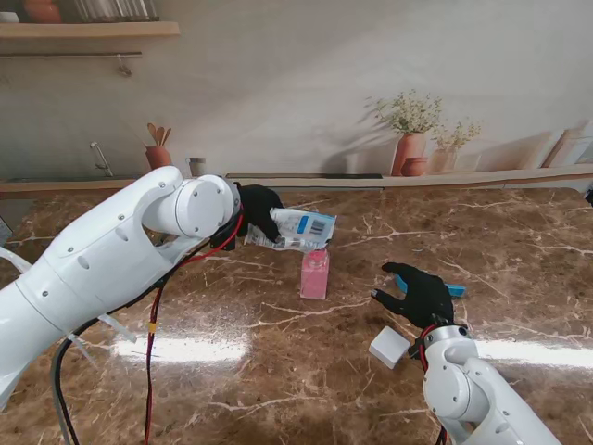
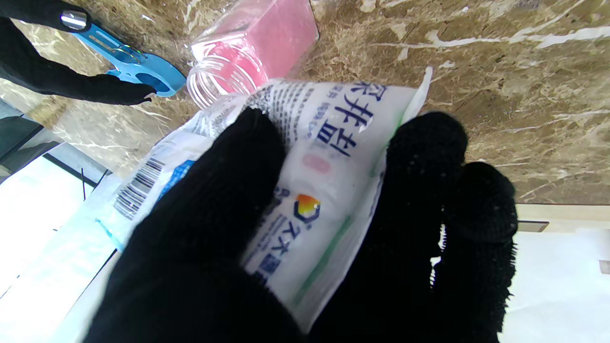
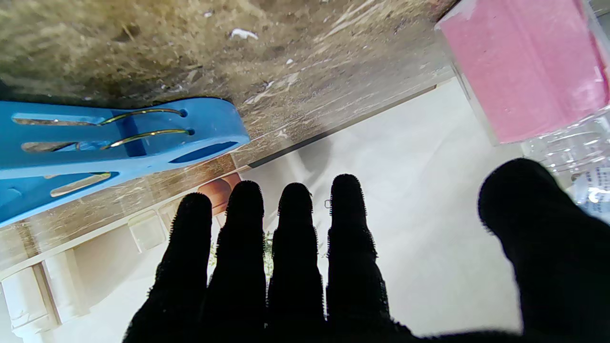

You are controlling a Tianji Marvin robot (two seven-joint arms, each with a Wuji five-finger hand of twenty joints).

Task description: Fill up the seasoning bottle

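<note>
A clear square seasoning bottle (image 1: 314, 273) (image 2: 252, 52) (image 3: 529, 71) holding pink powder stands upright mid-table, its threaded mouth uncapped. My left hand (image 1: 258, 212) (image 2: 305, 228) is shut on a white printed refill bag (image 1: 299, 228) (image 2: 310, 181), held tilted just above the bottle's mouth. My right hand (image 1: 422, 295) (image 3: 295, 257) hovers open, fingers spread, to the right of the bottle and holds nothing. A blue clip (image 1: 453, 289) (image 2: 138, 66) (image 3: 105, 143) lies on the table by its fingertips.
A small white cap or box (image 1: 390, 347) sits on the marble table (image 1: 278, 362) nearer to me, beside my right wrist. Along the back ledge stand a utensil pot (image 1: 158, 154) and vases with dried flowers (image 1: 411, 148).
</note>
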